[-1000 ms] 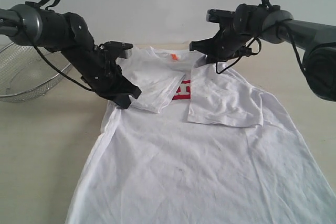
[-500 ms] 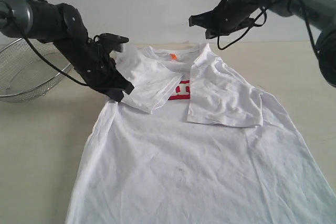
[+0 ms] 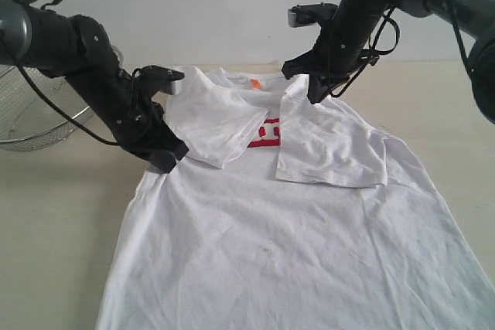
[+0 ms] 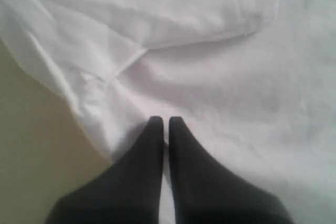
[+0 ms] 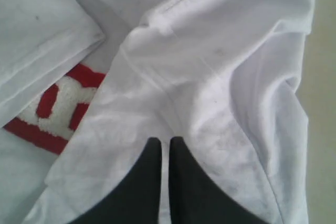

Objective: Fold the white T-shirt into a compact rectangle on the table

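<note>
My left gripper has its jaws pressed together with a ridge of cloth pinched between them, tips over the white T-shirt near its side edge, a folded-in sleeve ahead of them. My right gripper is closed on nothing I can see, above the other turned-in sleeve, red lettering beside the jaws. The shirt lies spread on the table.

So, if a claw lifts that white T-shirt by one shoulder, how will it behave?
Probably floppy: the white T-shirt lies wrinkled, sleeves folded over, so it should sag. Likely light, thin cloth. Pushed across the table, it would probably bunch up.
</note>
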### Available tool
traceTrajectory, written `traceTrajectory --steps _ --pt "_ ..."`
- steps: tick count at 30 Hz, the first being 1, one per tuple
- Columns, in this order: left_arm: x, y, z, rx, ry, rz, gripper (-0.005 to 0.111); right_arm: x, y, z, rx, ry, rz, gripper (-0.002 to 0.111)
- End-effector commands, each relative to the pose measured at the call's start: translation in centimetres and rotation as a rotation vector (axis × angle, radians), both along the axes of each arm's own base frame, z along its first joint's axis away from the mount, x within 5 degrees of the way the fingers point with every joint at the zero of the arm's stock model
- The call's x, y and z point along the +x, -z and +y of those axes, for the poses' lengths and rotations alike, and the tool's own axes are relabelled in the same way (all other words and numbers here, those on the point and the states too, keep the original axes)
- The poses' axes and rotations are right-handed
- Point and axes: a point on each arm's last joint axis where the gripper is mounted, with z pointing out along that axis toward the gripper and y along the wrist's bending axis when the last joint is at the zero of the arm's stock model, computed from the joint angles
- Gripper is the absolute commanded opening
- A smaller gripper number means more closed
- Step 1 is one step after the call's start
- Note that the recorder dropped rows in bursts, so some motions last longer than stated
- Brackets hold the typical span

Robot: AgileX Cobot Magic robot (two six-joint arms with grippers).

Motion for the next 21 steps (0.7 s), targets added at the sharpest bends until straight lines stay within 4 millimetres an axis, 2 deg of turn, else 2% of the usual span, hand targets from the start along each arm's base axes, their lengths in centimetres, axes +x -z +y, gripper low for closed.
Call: traceTrajectory --steps 1,6,9,18,21 --pt "-0.4 0.2 0.2 -0.006 -0.013 -0.004 0.004 -0.8 2.3 -0.7 -0.071 0.016 0.086 0.000" --pt "-0.4 0.2 0.2 -0.006 -0.013 -0.004 0.004 -2.1 5.1 -1.4 -0.122 0.038 0.191 0.000" --pt "-0.4 0.2 0.2 -0.002 -0.010 -0.005 0.004 -2.4 6.0 -2.1 -0.184 0.096 0.210 0.000" --pt "-0.3 0.3 0.3 0.003 -0.009 -0.014 0.004 -1.9 5.7 -3.8 -0.360 0.175 0.140 0.000" --pt "-0.2 0.2 0.3 0.002 -0.012 -0.023 0.004 -1.6 5.7 -3.9 -0.354 0.183 0.110 0.000"
